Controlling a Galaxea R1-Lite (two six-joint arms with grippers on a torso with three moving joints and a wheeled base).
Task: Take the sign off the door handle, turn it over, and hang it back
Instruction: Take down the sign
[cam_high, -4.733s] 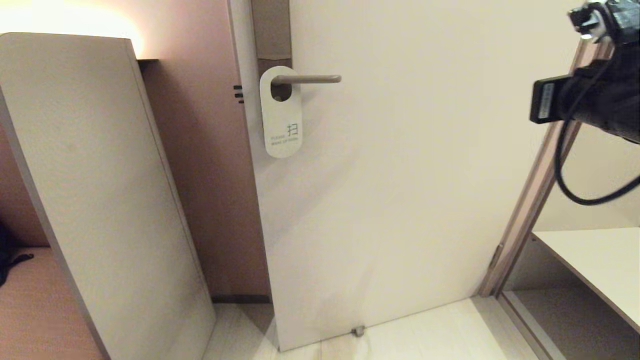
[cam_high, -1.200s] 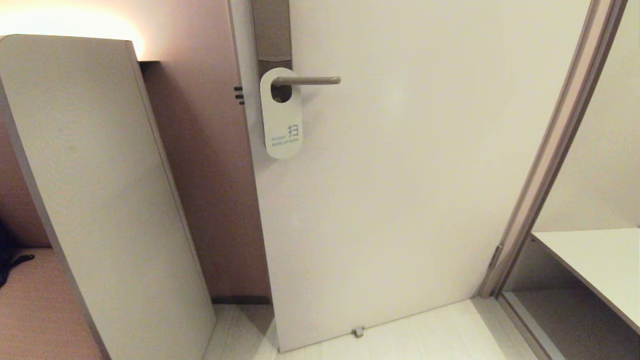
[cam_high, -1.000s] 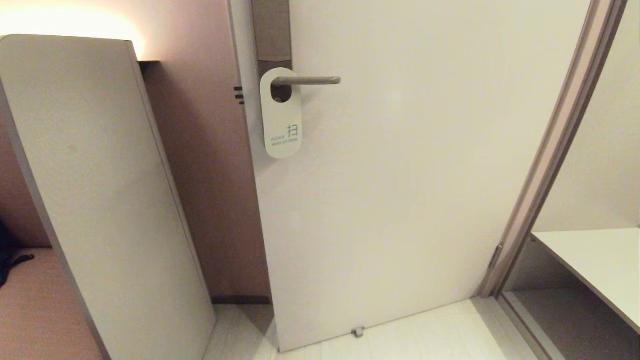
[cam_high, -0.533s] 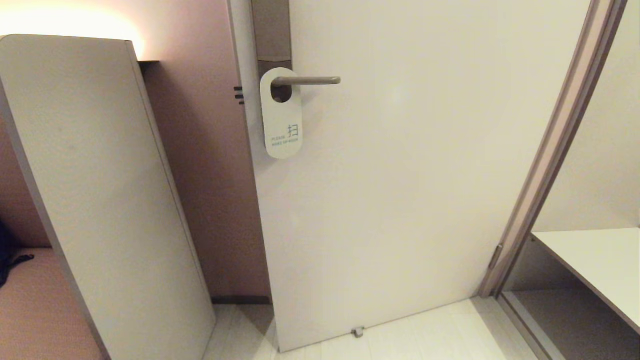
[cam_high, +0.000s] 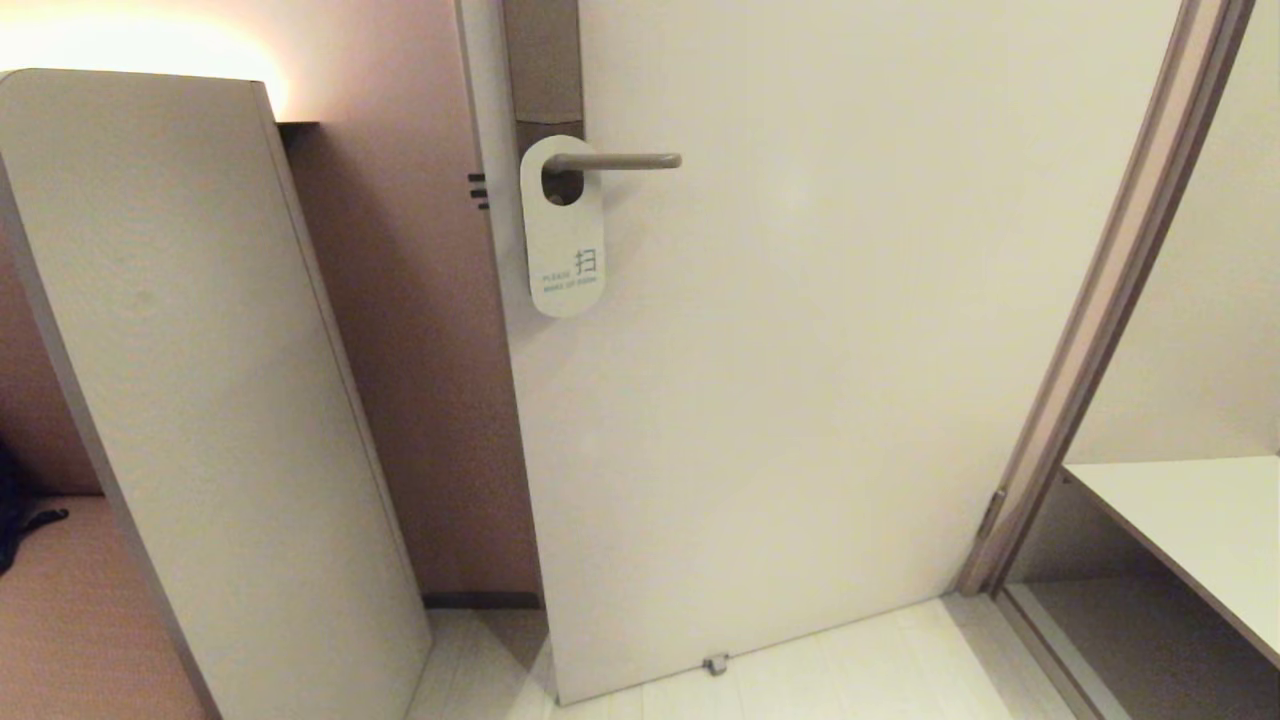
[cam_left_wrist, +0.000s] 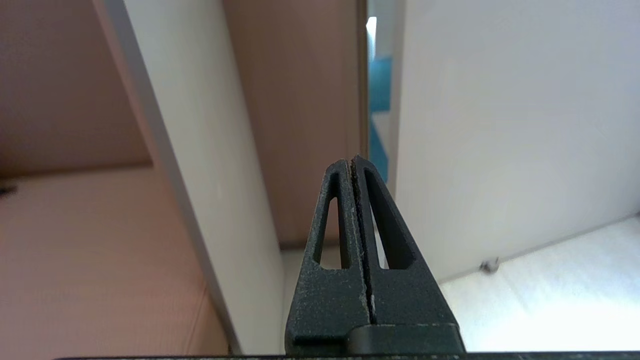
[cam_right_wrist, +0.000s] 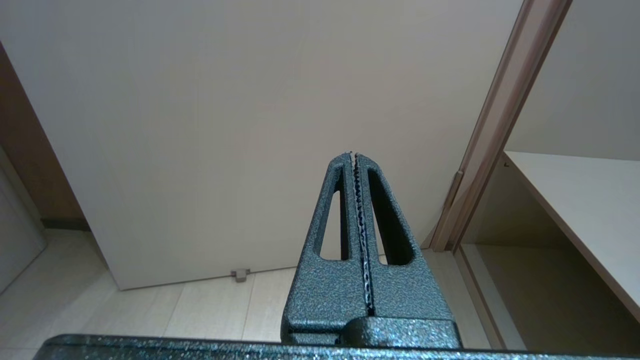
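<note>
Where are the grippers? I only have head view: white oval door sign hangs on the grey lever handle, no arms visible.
Observer: Left gripper is shut, empty, pointing at the gap beside the white door.
Operator: Right one?
Observer: Right gripper is shut, empty too, facing the door's lower part above the small grey floor stop.
Operator: Either wrist camera see the sign?
Observer: No, the sign shows in neither wrist view.

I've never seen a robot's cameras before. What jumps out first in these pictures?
A white oval door sign with printed lettering hangs by its cut-out hole on the grey lever door handle, near the pale door's left edge. In each wrist view a dark pincer fills the foreground: the left pincer and right pincer, both shut, empty and pointing low at the door, away from the sign.
</note>
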